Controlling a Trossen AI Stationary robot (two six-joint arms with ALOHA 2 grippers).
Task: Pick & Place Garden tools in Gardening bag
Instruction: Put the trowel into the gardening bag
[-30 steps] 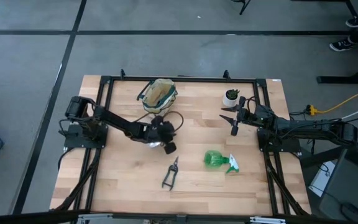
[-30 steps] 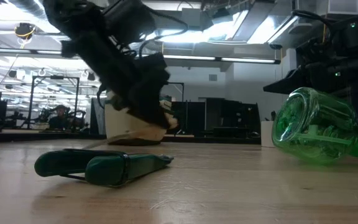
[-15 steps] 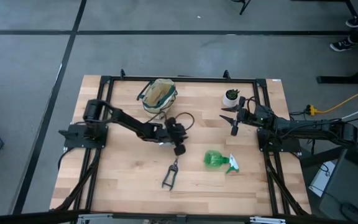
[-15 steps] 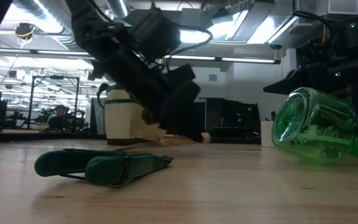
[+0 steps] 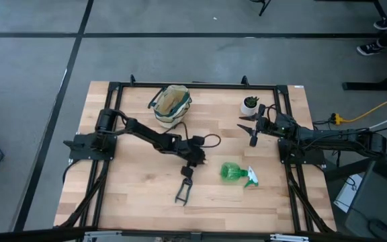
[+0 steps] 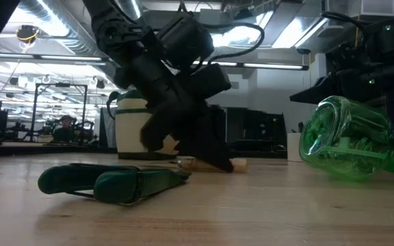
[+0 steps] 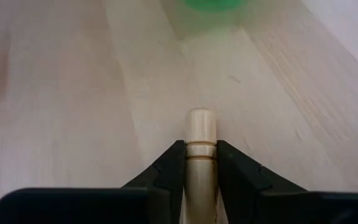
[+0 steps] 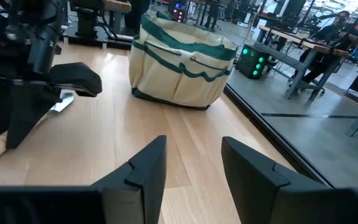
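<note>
1. At mid-table, the left gripper has its fingers clamped on a wooden handle — rake or trowel, I cannot tell which.
2. That handle looks stiff, light and grippy; mid-handle seems the sound hold.
3. The pruning shears lie just beside it, the spray bottle near; slick and rounded, that one.
4. The gardening bag sits at the far edge, soft-sided.
5. By the table's right side, the right gripper waits, fingers apart.
</note>
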